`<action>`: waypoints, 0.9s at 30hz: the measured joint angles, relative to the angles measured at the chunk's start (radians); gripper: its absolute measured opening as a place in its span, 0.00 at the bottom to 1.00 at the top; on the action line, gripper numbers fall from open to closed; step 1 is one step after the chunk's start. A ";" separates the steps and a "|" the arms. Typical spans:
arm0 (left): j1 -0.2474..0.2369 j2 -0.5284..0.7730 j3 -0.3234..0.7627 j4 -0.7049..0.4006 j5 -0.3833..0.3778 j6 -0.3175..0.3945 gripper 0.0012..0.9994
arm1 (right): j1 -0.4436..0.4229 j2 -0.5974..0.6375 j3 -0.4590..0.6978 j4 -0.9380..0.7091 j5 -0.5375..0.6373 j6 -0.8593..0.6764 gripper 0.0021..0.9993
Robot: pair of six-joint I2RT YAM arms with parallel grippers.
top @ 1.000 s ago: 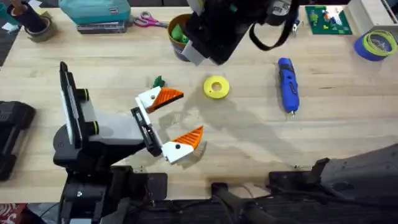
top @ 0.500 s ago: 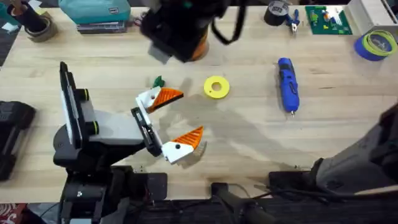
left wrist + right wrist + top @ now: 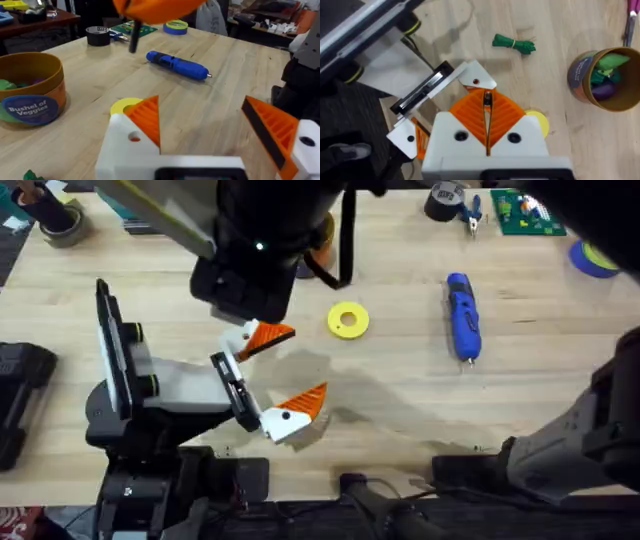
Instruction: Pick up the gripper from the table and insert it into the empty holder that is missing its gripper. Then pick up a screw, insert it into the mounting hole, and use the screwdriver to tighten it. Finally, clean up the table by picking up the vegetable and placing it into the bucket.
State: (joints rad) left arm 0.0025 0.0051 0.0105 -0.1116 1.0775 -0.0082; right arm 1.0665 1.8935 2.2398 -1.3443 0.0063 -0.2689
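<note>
On a pale wooden tabletop (image 3: 400,395), the left gripper (image 3: 278,376) rests low with its two white fingers spread wide, each tipped with an orange ribbed pad (image 3: 146,118). Nothing lies between them.

The right arm reaches across from the right side, and its gripper (image 3: 487,125) hangs above the left gripper's farther finger. Its orange pads are pressed together with only a thin seam between them, holding a small dark screw at their tips.

The vegetable (image 3: 514,44), a small dark-green leafy bundle tied with a yellow band, lies flat on the tabletop just beyond the left gripper's farther finger, between it and the bucket (image 3: 605,80). The bucket stands upright, brown with a blue label reading "Bushel of Veggies", and holds green and purple toy vegetables.

A flat yellow disc (image 3: 347,320) lies near the left gripper, on the side towards the blue electric screwdriver (image 3: 462,315). The screwdriver lies on its side, well apart from the left gripper, its thin metal bit pointing towards the robot's bases.

Farther off than the screwdriver sit a roll of black tape (image 3: 444,199) and a green circuit board (image 3: 523,210).
</note>
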 joint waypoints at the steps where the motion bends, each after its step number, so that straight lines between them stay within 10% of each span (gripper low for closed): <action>1: 0.000 0.000 0.000 0.000 0.000 0.000 0.99 | 0.004 0.000 0.000 -0.004 0.000 -0.003 0.00; 27: 0.000 0.000 0.000 0.000 0.000 0.000 0.99 | 0.024 0.000 0.002 -0.025 -0.001 -0.032 0.00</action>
State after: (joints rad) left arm 0.0025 0.0052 0.0105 -0.1116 1.0775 -0.0082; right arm 1.0904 1.8935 2.2414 -1.3689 0.0055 -0.3004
